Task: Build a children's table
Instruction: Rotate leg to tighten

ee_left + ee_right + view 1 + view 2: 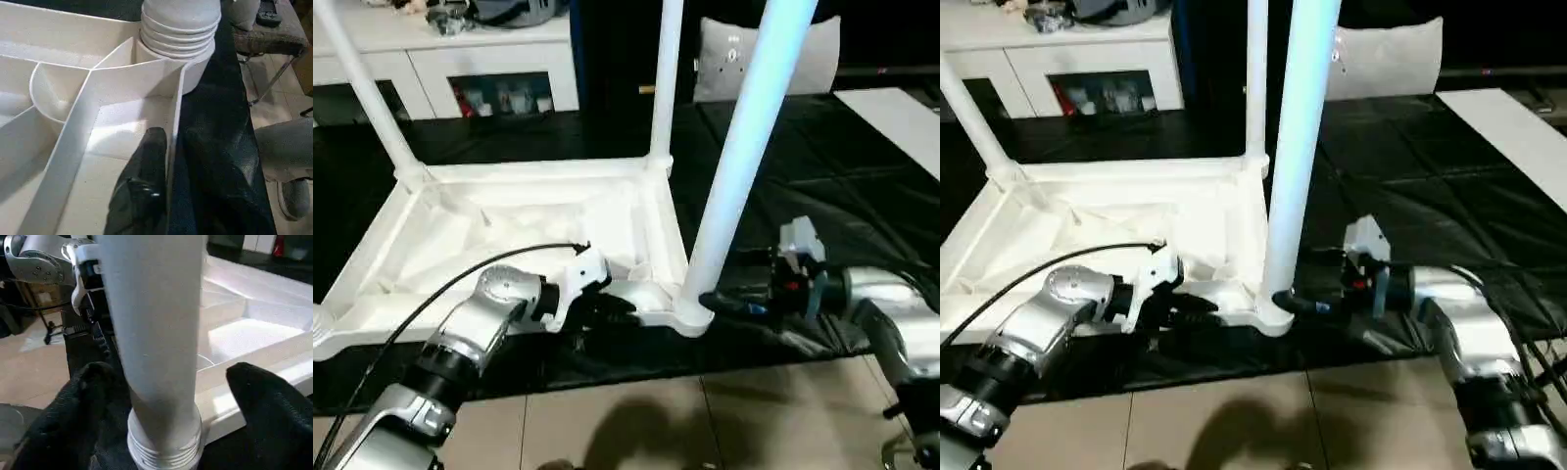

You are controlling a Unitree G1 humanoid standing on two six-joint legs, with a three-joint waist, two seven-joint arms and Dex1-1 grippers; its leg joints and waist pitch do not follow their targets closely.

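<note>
The white children's table lies upside down on a black cloth, its ribbed underside (538,171) facing up. Three legs stand in corner sockets: the near right leg (744,137), the far right leg (664,78) and the far left leg (362,78). My left gripper (612,305) is at the near rim, one finger inside the rim wall (173,122) and one outside, pinched on it. My right gripper (715,302) straddles the base of the near right leg (156,333), with its fingers (264,396) apart and a gap on one side.
A white cabinet (460,59) and a grey cushion (803,54) stand behind the black cloth (822,166). Tiled floor (636,421) runs along the near edge. A white board (901,113) lies at far right. A person's shoe (293,200) is on the floor nearby.
</note>
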